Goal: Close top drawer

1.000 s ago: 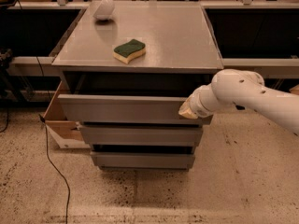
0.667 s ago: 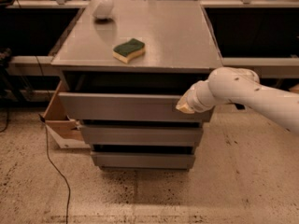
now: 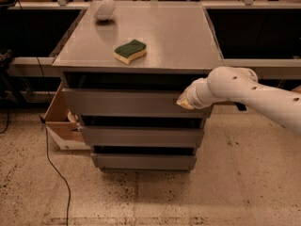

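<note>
The top drawer (image 3: 127, 102) is the largest grey drawer of a grey cabinet. Its plain flat front stands out a little in front of the cabinet, beyond the two narrower fronts below. A dark gap shows between its front and the cabinet top. My gripper (image 3: 184, 101) is at the end of the white arm that comes in from the right. It rests against the right part of the drawer's front panel.
On the cabinet top (image 3: 178, 36) lie a green and yellow sponge (image 3: 130, 51) and a white bowl (image 3: 104, 7). A cardboard box (image 3: 59, 121) stands on the floor at the cabinet's left. A black cable (image 3: 49, 159) runs over the speckled floor. Dark shelving stands behind.
My gripper has pushed against the drawer's front panel. The drawer front has moved back toward the cabinet.
</note>
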You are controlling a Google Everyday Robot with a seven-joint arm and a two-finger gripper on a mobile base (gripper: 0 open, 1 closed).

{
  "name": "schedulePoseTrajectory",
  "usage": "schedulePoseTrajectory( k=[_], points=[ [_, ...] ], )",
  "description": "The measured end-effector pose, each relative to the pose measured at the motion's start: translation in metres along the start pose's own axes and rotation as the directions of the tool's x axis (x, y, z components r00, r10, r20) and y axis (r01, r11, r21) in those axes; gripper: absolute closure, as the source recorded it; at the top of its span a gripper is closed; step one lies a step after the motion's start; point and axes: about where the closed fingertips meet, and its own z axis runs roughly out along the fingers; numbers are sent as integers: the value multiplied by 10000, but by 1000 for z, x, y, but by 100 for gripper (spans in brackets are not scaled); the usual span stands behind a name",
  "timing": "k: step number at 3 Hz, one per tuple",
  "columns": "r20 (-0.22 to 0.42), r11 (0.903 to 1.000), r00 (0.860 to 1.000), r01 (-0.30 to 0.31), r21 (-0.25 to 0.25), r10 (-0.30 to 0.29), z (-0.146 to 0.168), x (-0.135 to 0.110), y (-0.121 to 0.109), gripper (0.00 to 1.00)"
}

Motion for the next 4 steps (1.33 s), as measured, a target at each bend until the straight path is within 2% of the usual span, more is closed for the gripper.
schedulePoseTrajectory(
  k=[1, 2, 3, 4],
  points=[
    [132, 9998, 9999, -112, 140, 110, 4, -4, -10, 81],
    [182, 9988, 9995, -236, -423, 244, 4, 4, -3, 58],
    [182, 9831, 9976, -632, -1717, 673, -15, 32, 27, 34],
    [-20, 9621, 9930, -1152, -2472, 1184, -45, 63, 52, 24]
  ],
)
